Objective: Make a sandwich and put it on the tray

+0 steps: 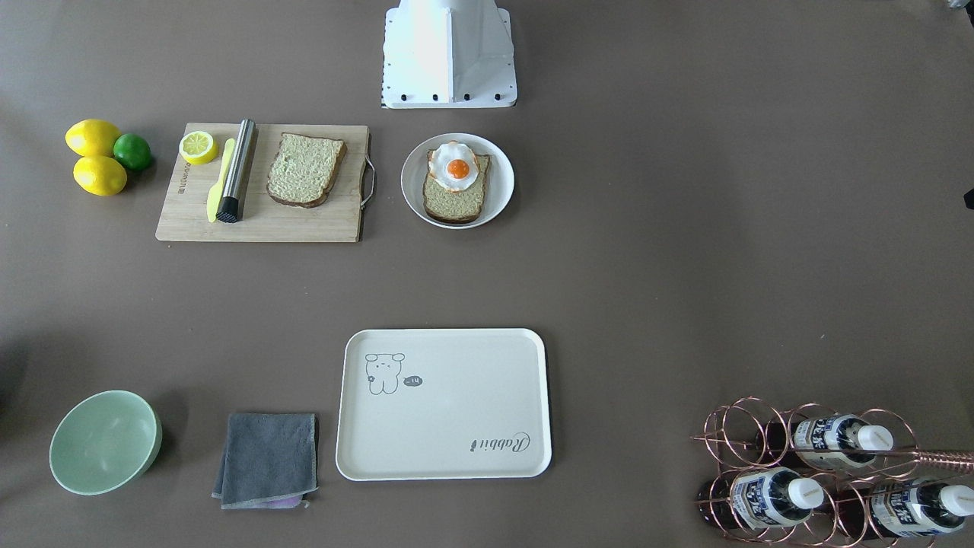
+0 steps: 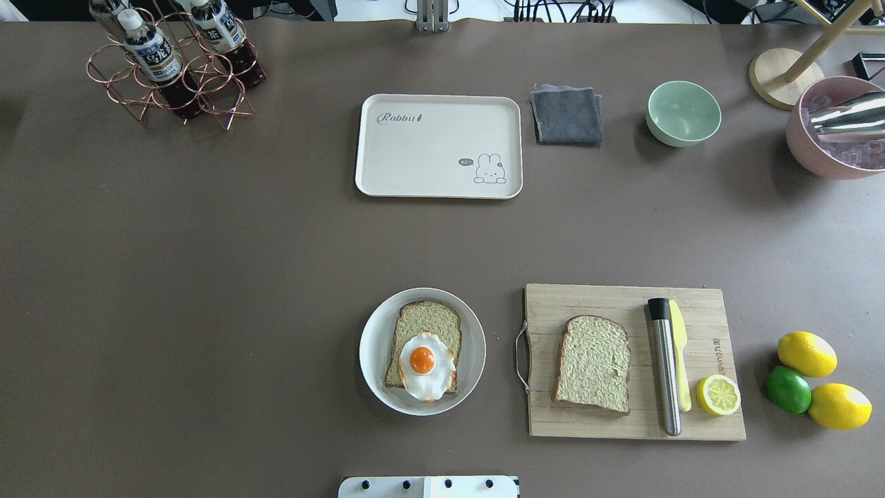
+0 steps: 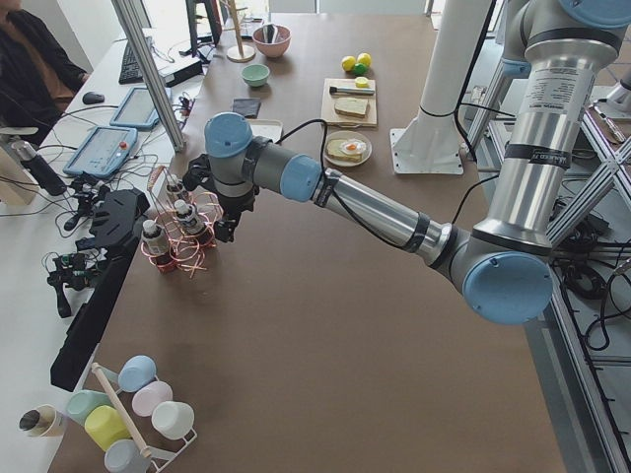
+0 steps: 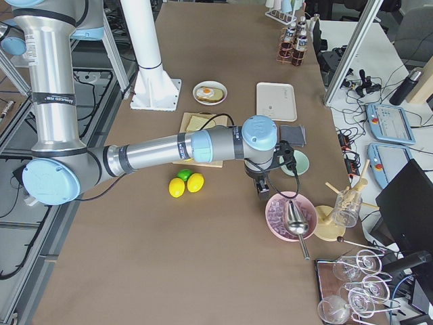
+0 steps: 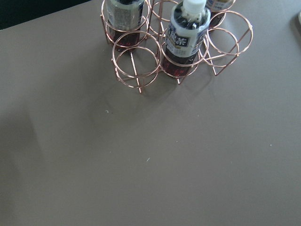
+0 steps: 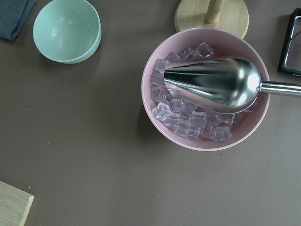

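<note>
One greenish-tan bread slice [image 2: 425, 325] lies on a round white plate [image 2: 370, 349] with a white fried egg [image 2: 426, 365] on top. The second slice [image 2: 593, 364] lies on the wooden cutting board [image 2: 594, 301]. The cream tray [image 2: 429, 159] with the "Rabbit" script stands empty at the far middle of the table. My left gripper [image 3: 225, 225] hangs over the bottle rack, shown only in the exterior left view; I cannot tell if it is open. My right gripper [image 4: 262, 188] hangs near the pink bowl, shown only in the exterior right view; I cannot tell its state.
A copper rack with bottles [image 2: 169, 66] stands far left. A grey cloth [image 2: 567, 114], a green bowl [image 2: 683, 113] and a pink bowl of ice with a scoop [image 6: 207, 89] are far right. A steel rod, yellow knife and lemon half [image 2: 718, 395] share the board; two lemons and a lime [image 2: 788, 389] lie beside it.
</note>
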Motion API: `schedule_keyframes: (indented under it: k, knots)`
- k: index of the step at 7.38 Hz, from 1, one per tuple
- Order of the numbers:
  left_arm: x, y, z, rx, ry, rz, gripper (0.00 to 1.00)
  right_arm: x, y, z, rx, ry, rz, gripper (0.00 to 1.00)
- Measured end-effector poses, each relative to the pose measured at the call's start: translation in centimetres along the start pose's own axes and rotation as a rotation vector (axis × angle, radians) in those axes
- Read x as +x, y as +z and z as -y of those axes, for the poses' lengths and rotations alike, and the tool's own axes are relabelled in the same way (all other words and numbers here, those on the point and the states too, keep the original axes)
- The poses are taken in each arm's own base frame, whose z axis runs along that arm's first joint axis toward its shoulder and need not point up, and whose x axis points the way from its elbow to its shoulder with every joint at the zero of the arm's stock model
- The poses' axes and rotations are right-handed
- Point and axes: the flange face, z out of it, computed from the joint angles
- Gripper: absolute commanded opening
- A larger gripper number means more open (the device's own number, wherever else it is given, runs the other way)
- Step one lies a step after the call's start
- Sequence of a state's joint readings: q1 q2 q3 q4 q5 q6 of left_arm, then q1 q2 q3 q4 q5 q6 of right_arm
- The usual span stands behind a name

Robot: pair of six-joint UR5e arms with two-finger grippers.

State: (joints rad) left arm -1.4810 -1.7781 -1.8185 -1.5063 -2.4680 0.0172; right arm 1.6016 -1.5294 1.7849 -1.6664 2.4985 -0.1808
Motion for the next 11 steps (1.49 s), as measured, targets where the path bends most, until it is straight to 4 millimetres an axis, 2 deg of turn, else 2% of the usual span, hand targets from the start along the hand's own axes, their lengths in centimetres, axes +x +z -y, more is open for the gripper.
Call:
schedule_keyframes:
  k: [1,3,5,7,9,11]
  knots:
    - [1.8,0.6,0.8,0.025,0.001,-0.013,0.98,-0.6,0.1,0.2,0.004,0.005,0.034,1.00]
    - [4.5,3.6,1.4,0.032,0.034,-0.044,0.98,-1.5,0.6,0.5,-0.001,0.010,0.070,1.00]
    - [6.0,4.1,0.6,0.074,-0.031,-0.067,0.98,-2.6,1.4,0.8,-0.012,0.039,0.086,1.00]
    - [7.0,4.7,-0.2,0.096,-0.051,-0.094,0.98,-4.2,2.6,1.2,-0.003,-0.009,0.110,1.00]
    - [10.1,6.2,-0.3,0.127,-0.116,-0.119,0.98,-6.8,4.7,1.6,-0.011,-0.053,0.145,1.00]
    - [12.9,8.5,-0.9,0.163,-0.180,-0.127,0.98,-11.4,7.3,2.4,0.005,-0.040,0.181,1.00]
